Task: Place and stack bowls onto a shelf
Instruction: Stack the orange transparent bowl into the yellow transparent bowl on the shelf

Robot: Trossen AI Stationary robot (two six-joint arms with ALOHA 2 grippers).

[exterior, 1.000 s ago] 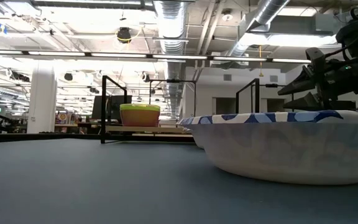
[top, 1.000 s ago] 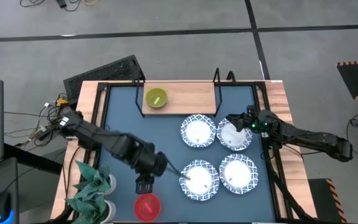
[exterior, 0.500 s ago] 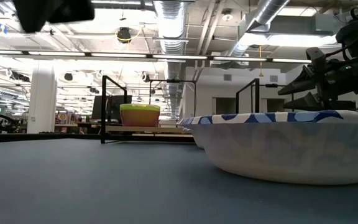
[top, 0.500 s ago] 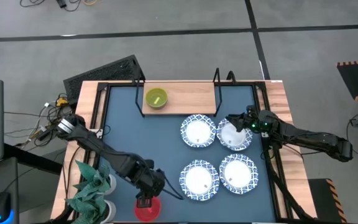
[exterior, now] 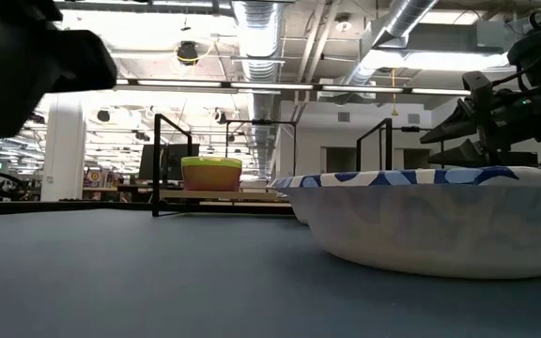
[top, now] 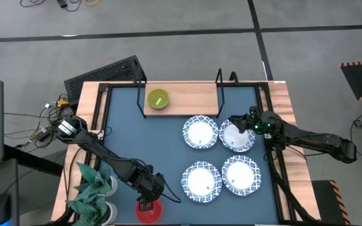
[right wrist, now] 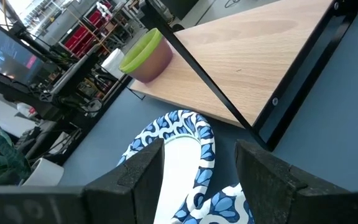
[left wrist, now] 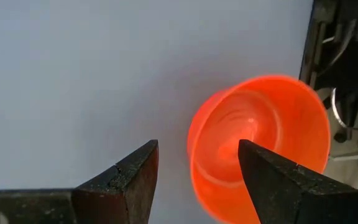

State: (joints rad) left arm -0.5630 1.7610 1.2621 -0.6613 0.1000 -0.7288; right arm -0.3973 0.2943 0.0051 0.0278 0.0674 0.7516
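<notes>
The left gripper (left wrist: 197,171) has its fingers about half open and holds nothing; it is placed over the far rim of the red bowl (left wrist: 260,140) at the table's front edge, probably so that one finger goes inside. The right gripper (top: 234,121), also open and empty, hovers over a patterned white bowl (top: 236,137) just in front of the shelf (top: 187,99), where a stack of small bowls topped by the green bowl (top: 158,99) stands at the shelf's left end.

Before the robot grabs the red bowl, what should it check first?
1. Left gripper fingers spread: ok.
2. Red bowl rim sits between the fingers: ok, one finger over its inside.
3. Red bowl upright: ok, it only looks tilted in the wrist view.
4. Shelf has free space beside the green bowl: ok.
5. Right gripper out of the way: ok, it hovers over a white bowl near the shelf.
</notes>
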